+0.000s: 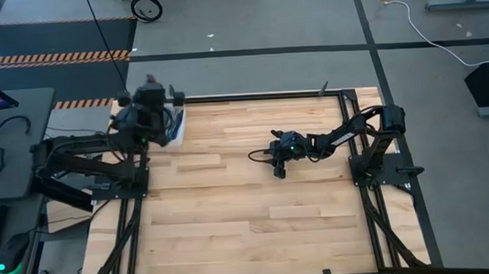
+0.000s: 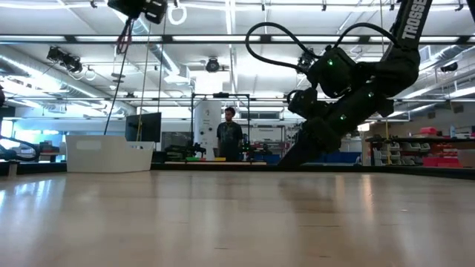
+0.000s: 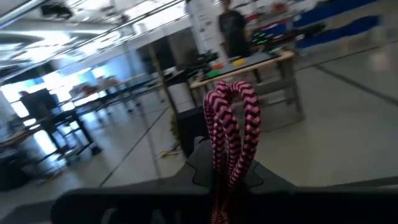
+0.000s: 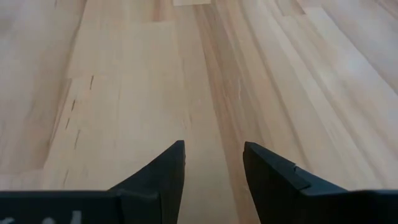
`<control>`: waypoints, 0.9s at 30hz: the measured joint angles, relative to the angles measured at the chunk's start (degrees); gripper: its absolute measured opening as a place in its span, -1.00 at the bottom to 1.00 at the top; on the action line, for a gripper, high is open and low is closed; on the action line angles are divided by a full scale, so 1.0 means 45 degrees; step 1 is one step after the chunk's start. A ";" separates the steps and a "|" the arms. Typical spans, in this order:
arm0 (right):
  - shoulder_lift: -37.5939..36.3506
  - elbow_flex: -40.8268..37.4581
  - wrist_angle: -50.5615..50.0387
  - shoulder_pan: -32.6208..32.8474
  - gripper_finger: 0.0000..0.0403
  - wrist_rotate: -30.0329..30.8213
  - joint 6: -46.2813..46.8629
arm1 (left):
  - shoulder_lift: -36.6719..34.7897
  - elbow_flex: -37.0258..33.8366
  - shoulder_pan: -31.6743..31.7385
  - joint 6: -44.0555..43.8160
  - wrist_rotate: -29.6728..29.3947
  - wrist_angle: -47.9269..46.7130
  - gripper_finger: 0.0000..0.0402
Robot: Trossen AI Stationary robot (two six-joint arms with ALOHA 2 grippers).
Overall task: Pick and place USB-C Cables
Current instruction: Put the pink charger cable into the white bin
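The left gripper (image 3: 227, 186) is raised above the white bin (image 2: 110, 153) at the table's (image 1: 231, 212) left edge, clamped, as it seems, on a pink-and-black cable (image 3: 231, 127) looping between its fingers. The right gripper (image 4: 212, 163), fingers apart, hovers over the table's middle.

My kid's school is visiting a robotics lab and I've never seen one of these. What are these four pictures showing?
Two dark robot arms work at a wooden table. One picture looks straight down, one looks level across the tabletop, and two come from cameras on the arms' wrists. The left pincer is raised over a white bin at the table's far left edge, gripping a pink-and-black braided cable. The right pincer hangs open, close above bare wood near the table's middle. No other cables show on the table. A person stands in the room behind.
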 joint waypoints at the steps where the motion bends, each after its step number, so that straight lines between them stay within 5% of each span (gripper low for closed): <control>1: 0.0000 0.0000 0.0010 0.0014 -0.17 -0.0005 0.0004 | -0.0095 0.0000 0.0213 -0.0009 0.0006 -0.0153 -0.93; 16: 0.0005 0.0000 0.0394 0.0068 -0.17 -0.0010 0.0315 | 0.0072 -0.0015 0.0726 -0.3025 0.0901 -0.4290 -0.93; 21: 0.0005 -0.0001 0.0445 0.0068 -0.17 -0.0010 0.0330 | -0.0375 0.0037 0.1057 -0.4775 0.4700 -0.6359 -0.93; 27: 0.0005 -0.0004 0.0502 0.0068 -0.17 -0.0014 0.0330 | -0.0191 0.2081 0.4659 -1.2828 0.9039 -1.6188 -0.93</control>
